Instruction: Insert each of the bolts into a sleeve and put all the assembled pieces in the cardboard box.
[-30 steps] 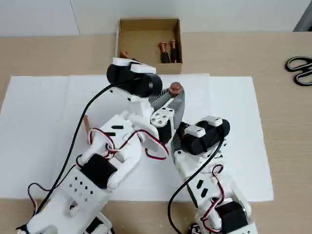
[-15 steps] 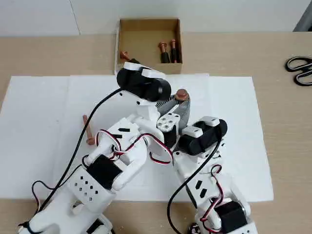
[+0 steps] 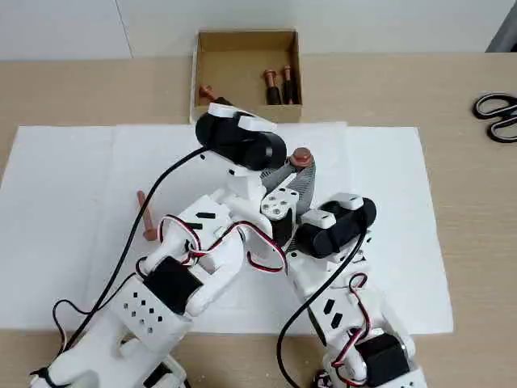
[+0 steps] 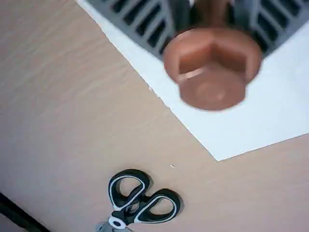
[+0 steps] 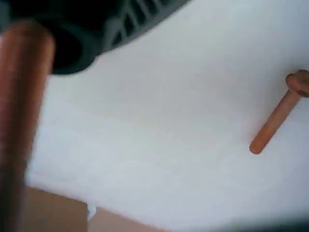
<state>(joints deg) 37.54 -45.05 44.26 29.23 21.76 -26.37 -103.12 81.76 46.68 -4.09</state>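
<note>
Over the paper (image 3: 65, 202), near its far edge, my left gripper (image 3: 296, 170) pinches a bolt (image 4: 212, 67) by the shaft just under its hex head, with grey ribbed fingers (image 4: 140, 14) pressed to either side. My right arm (image 3: 333, 226) sits close alongside, nearer the sheet's near edge. Whether it holds anything I cannot tell, though its wrist view catches a copper shaft (image 5: 21, 121) beside a dark rounded part (image 5: 67, 48). A second bolt (image 3: 146, 216) lies loose on the left half of the paper, right beside my left arm. The box (image 3: 246, 35) stands toward the far edge of the table (image 3: 452, 89), just beyond the sheet. Two bolts in dark sleeves (image 3: 279, 85) lie by its right wall, and another copper piece (image 3: 208, 91) lies at its left wall. Scissors (image 3: 496, 115) lie at the table's right edge.
</note>
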